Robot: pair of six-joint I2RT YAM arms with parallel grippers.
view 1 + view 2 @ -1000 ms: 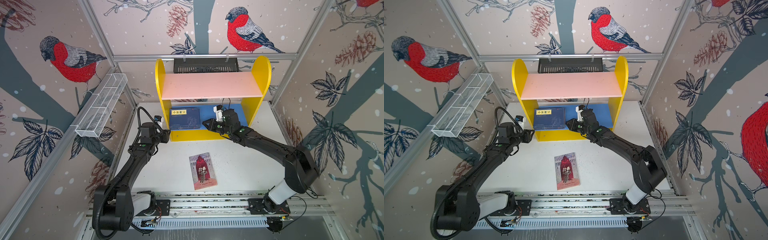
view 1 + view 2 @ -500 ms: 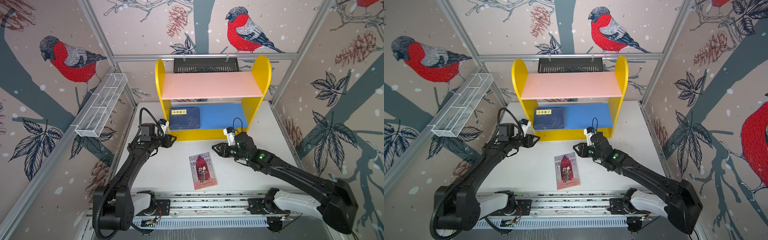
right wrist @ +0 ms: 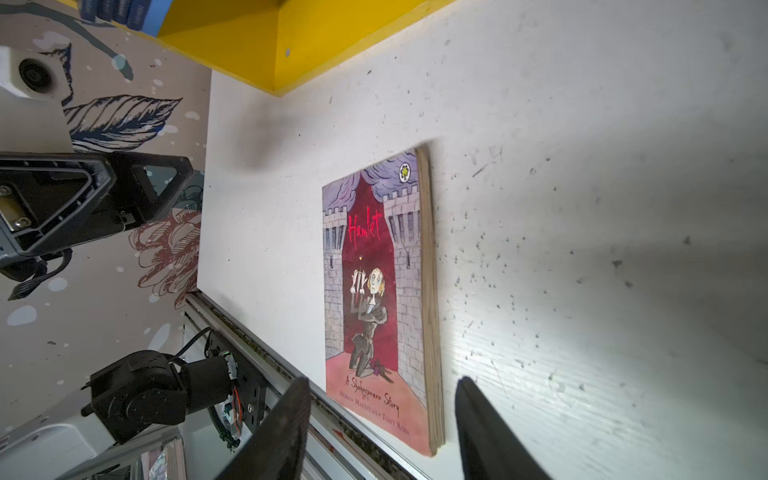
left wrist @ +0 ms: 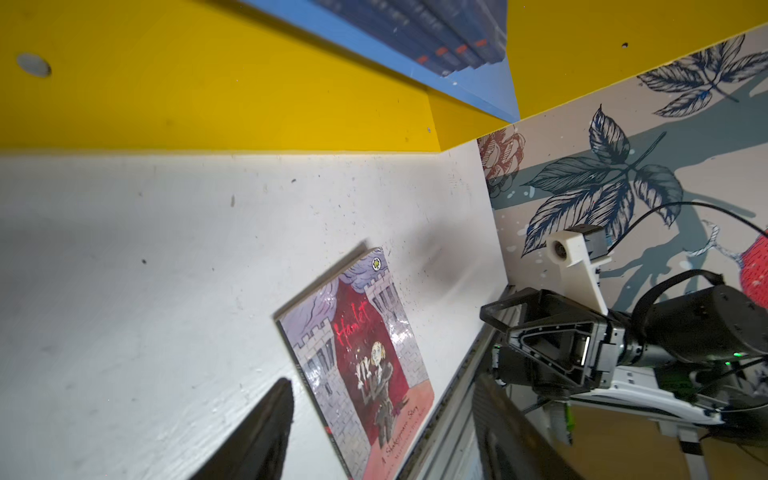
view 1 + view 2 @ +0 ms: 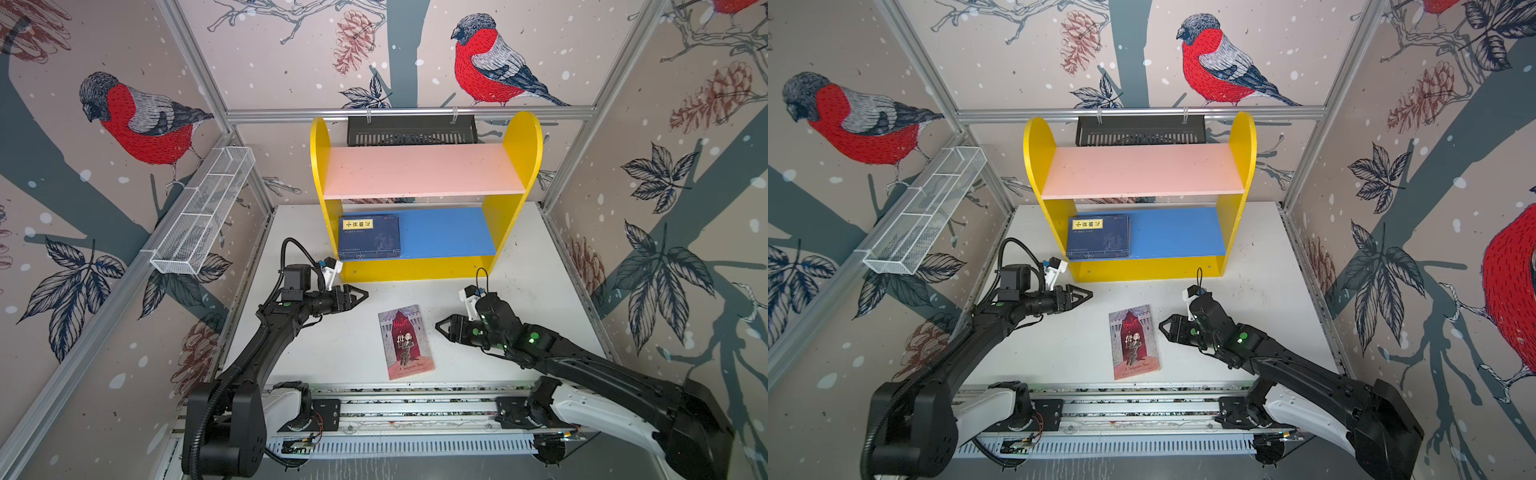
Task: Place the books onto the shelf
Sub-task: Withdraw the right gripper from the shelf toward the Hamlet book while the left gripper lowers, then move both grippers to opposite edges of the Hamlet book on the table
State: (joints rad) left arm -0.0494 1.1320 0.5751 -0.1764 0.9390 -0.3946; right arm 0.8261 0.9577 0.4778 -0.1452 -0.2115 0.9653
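Hamlet book [image 5: 405, 341] [image 5: 1133, 341]: here it lies, flat and cover up on the worktop [image 5: 540, 299], close to the front edge and about midway along it; neither gripper touches it; the title reads clearly in the right wrist view [image 3: 378, 291].
Navy books [image 5: 369, 237] [image 5: 1099, 237]: stacked flat at the left end of the blue lower board [image 5: 449, 232]; from above only the top cover and its yellow label show; in the left wrist view the stepped spines [image 4: 453, 37] are blurred and cut off, perhaps four.
Shelf [image 5: 521, 137]: upright at the worktop's back edge; the pink upper board [image 5: 419, 170] hides the rear of the blue one.
Left gripper [image 5: 363, 296] [image 5: 1088, 295]: low over the worktop, in front of the shelf's left end, apart from the Hamlet book; jaws spread wide, holding nothing; its fingers [image 4: 266, 428] run off the frame edge.
Right gripper [image 5: 439, 326] [image 5: 1163, 326]: near the Hamlet book's right long edge, pointing at it; jaws apart, holding nothing; fingers [image 3: 286, 428] cut off likewise.
Black basket [image 5: 411, 131]: behind the shelf; lower part hidden by the pink board.
Wire tray [image 5: 203, 212]: on the left wall rail, off the worktop.
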